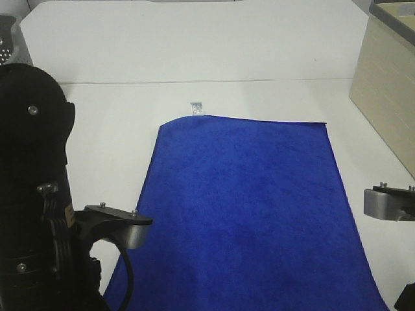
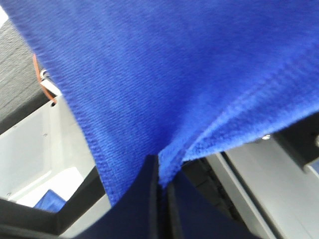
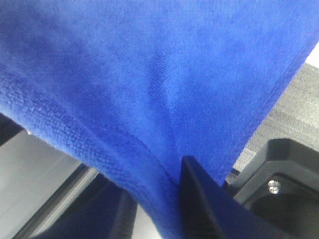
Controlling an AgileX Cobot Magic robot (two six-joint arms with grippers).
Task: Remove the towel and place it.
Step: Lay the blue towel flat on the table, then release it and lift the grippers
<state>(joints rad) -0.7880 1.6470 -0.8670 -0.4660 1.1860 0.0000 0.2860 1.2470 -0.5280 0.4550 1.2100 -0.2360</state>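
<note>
The royal-blue towel [image 1: 246, 207] lies spread flat on the white table [image 1: 214, 52], its near edge running off the bottom of the exterior high view. Its small white tag [image 1: 196, 107] sticks out at the far left corner. In the left wrist view my left gripper [image 2: 160, 167] is shut on a pinched fold of the towel [image 2: 174, 74]. In the right wrist view my right gripper [image 3: 159, 189] has its jaws parted, and the towel's [image 3: 149, 74] stitched edge still hangs between the fingers [image 3: 199, 204]. Neither gripper's fingertips show in the exterior high view.
The black left arm [image 1: 32, 194] fills the lower left, and part of the right arm [image 1: 389, 204] juts in at the right edge. A beige box [image 1: 389, 84] stands at the far right. A grey basket [image 1: 10, 45] peeks in at the far left.
</note>
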